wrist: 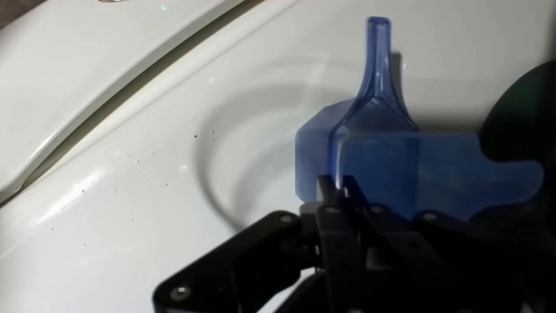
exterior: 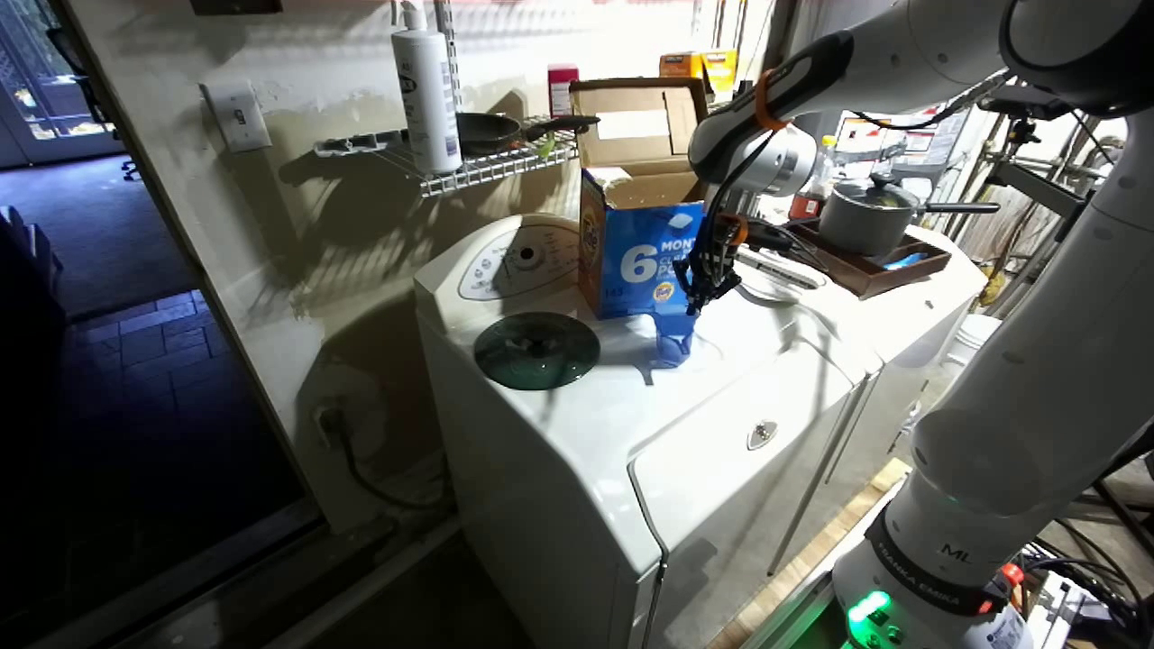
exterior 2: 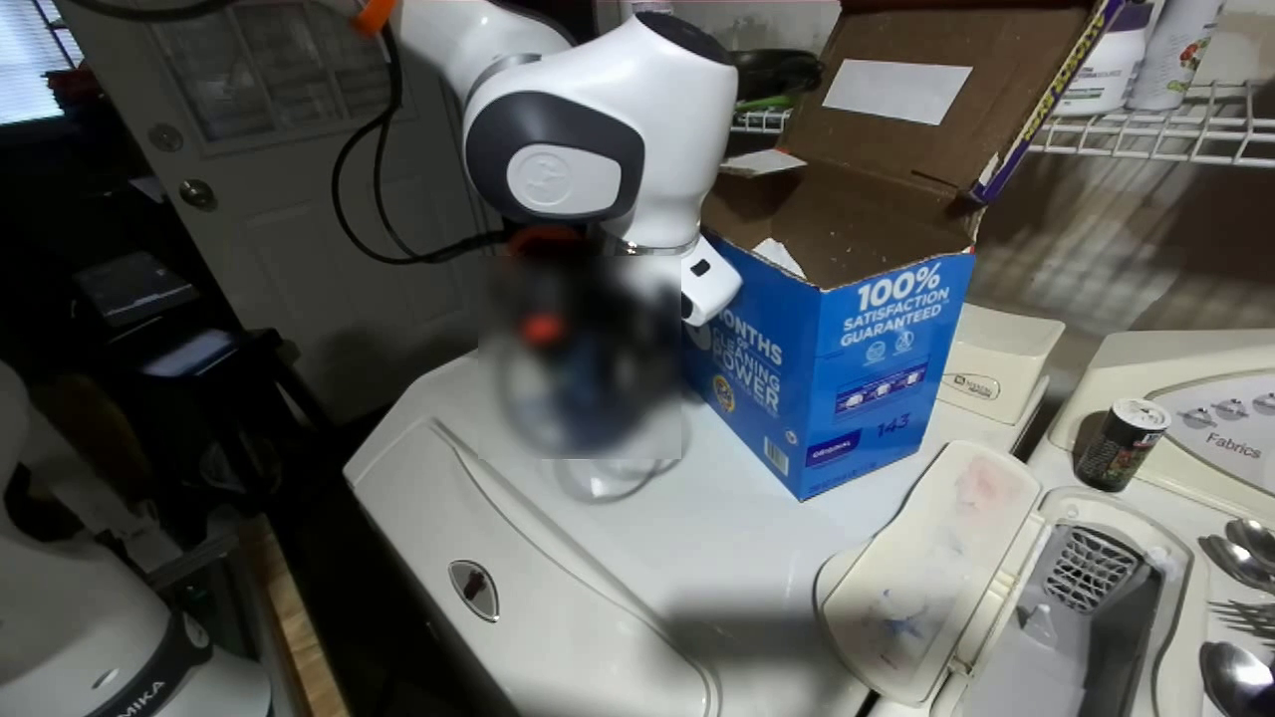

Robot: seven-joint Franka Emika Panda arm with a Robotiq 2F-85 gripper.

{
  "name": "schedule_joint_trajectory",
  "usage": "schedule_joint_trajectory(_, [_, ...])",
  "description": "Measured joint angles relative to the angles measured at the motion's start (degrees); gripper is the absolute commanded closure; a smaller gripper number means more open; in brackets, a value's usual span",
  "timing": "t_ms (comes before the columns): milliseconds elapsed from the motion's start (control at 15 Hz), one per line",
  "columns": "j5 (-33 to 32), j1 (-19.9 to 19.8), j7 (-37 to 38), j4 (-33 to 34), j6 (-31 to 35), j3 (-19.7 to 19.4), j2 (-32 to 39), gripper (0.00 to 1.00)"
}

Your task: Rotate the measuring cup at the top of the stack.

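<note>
Black and nearly closed, the tool (wrist: 338,184) pinches one edge of the blue measuring cup (wrist: 378,161) atop the stack (exterior: 674,350) on the white bench (exterior: 604,406).

In the wrist view, the black gripper (wrist: 340,187) covers part of the stack of blue measuring cups (wrist: 378,167), and the right edge cuts off the dark green disc (wrist: 521,104). In an exterior view, a blur below the robot arm (exterior 2: 618,149) smears the gripper. The right edge there chops off some forks (exterior 2: 1245,615).
</note>
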Motion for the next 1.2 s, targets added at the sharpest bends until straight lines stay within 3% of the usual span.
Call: schedule_joint_trajectory(1200, [-0.3, 0.4, -0.7, 0.7, 0.0, 1.1, -2.1, 0.99])
